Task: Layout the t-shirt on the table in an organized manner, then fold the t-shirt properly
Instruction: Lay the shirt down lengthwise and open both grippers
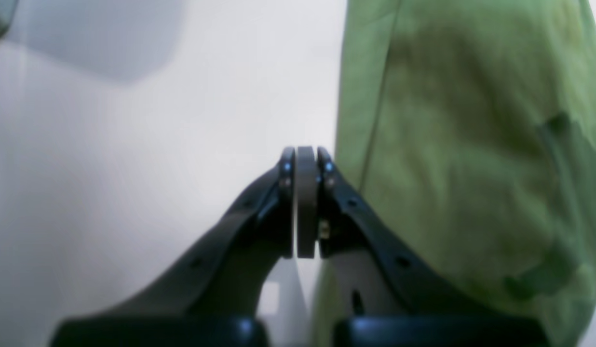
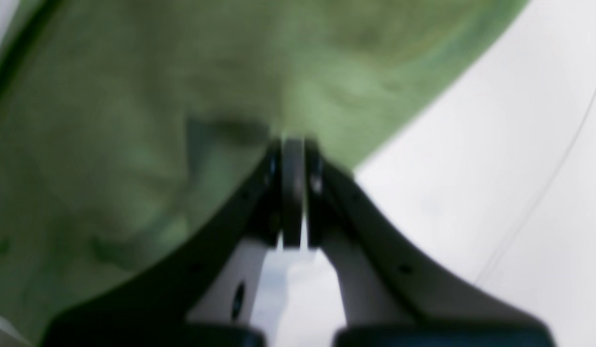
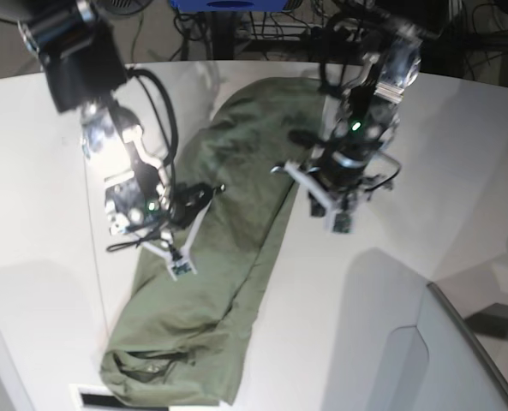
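While the t-shirt (image 3: pixel 228 257) lies in a long strip on the counter (image 3: pixel 48 257), both tools, left tool (image 1: pixel 306 154) and right tool (image 2: pixel 293 144), are pinched shut and holding nothing, so they should open before grabbing its ends evenly.

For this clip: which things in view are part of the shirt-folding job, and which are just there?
Part of the job:
- olive-green cotton t-shirt, lying as a long narrow strip
- large white smooth-topped table
- left gripper, shut, beside the shirt's edge
- right gripper, shut, at the shirt's edge

Just there:
- tangle of dark cables behind the table
- grey angular panel at the near corner
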